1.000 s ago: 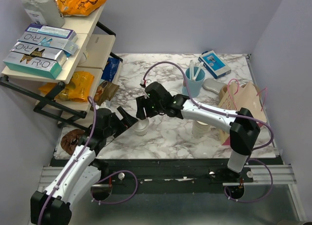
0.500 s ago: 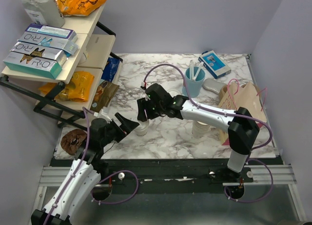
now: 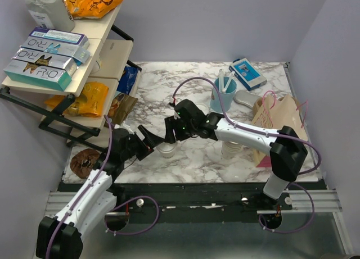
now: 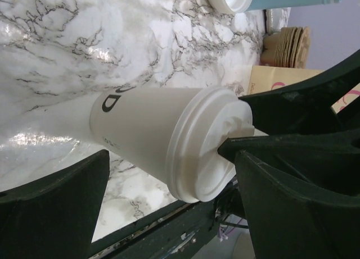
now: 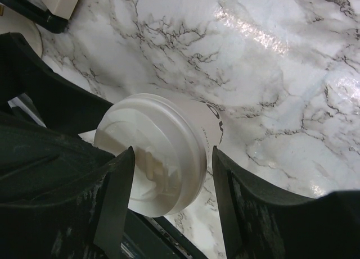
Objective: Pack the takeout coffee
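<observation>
The right end effector [image 5: 172,152] is part way open, and its two black fingers sit on each side of the round lid of the takeout coffee [image 5: 154,158]. We think they do not pinch the lid, for one finger covers its rim and the other is right at its edge. The left end effector [image 4: 171,158] is open as wide as it goes. The cup is between its fingers, but they do not touch it.

Some things are hard to see. From above, both end effectors cover only the back edge of the cup, so most of its white shows. The dark letters on its side are cut off, and we can read only one big D. Bright shine hides part of the worktop beside the cup in the left wrist view.

The cup is smooth white paper. Its lid is white plastic with a raised ring. It stands on the worktop [image 3: 185,90], near the front left part. The worktop is shiny, with a white marble look and grey lines.
</observation>
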Robot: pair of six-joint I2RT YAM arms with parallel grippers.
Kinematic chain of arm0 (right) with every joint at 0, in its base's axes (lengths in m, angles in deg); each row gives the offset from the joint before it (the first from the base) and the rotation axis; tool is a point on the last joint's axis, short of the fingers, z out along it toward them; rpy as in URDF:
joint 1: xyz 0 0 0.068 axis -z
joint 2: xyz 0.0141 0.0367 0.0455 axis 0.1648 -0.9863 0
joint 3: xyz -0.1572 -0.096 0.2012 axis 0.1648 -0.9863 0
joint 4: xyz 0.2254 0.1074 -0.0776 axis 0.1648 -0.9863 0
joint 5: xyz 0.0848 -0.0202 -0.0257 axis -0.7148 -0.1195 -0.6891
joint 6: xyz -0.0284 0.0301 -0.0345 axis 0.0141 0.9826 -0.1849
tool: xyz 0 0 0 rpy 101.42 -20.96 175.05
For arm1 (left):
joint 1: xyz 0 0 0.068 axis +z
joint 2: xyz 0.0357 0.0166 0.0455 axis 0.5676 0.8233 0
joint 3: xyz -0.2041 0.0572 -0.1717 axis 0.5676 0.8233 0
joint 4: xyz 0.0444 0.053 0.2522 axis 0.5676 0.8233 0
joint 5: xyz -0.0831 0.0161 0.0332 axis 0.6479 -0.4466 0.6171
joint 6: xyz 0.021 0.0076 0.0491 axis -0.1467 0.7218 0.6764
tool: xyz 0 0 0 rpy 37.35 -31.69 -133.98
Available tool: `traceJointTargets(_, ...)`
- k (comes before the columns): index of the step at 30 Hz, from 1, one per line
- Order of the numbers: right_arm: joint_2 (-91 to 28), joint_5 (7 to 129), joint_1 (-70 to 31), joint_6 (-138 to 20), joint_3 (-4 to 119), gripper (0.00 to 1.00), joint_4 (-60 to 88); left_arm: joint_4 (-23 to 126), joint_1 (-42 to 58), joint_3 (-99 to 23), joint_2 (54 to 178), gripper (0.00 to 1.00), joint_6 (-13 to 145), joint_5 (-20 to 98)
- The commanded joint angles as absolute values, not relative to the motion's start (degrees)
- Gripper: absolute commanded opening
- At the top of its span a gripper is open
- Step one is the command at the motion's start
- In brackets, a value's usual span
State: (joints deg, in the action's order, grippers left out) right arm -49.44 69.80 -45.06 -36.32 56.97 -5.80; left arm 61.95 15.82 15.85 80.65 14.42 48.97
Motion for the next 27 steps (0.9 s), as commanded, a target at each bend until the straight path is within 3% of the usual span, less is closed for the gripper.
traceJointTargets(1,-47.2,67.7,-46.0,-34.7,54.2,0.66,-6.0,58.0,15.7,13.0,82.2,0.99,15.9,48.8)
traceJointTargets(12,-44.0,70.5,-46.1,-32.4,51.0,0.67,-5.9,55.7,15.7,10.2,87.5,0.99,17.7,49.3)
traceJointTargets(27,-52.8,77.3,-45.8,-40.5,61.4,0.66,-10.0,64.3,15.7,7.9,85.9,0.99,20.4,42.6)
